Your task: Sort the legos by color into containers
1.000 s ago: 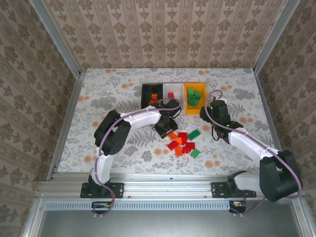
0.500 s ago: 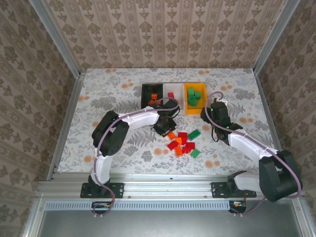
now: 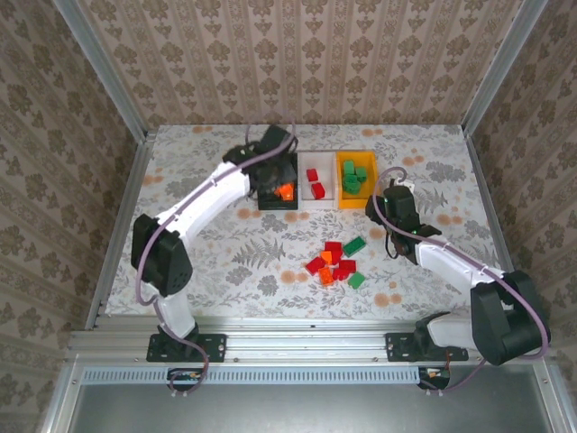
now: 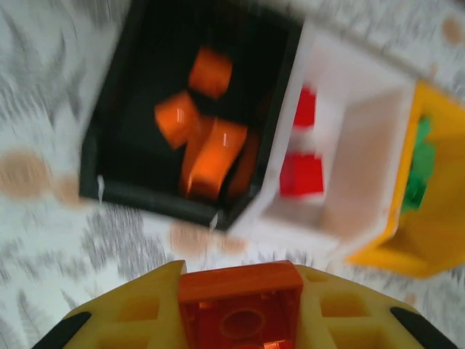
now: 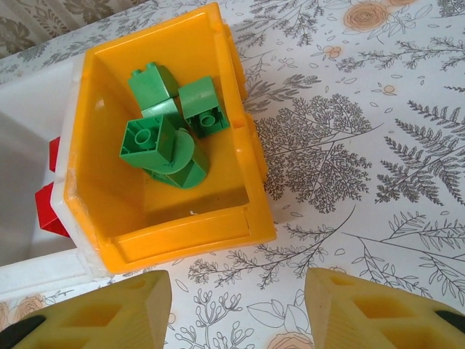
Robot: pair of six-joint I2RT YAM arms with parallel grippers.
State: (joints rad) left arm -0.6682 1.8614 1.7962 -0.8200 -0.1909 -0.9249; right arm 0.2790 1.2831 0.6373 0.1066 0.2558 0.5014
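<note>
Floral table (image 3: 207,262), blurred black bin (image 4: 160,202), cropped brick (image 4: 240,298)

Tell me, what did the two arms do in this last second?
The left gripper closed on an orange brick at the pile mid-table. It then swung away from the arm bases to hover over the black bin, with the brick clamped between its fingers. The right gripper stayed open and empty beside the orange-yellow bin. The rest of the pile did not move.

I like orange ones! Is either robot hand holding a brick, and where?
The left gripper pinches an orange brick by its two sides; the right gripper holds nothing.
</note>
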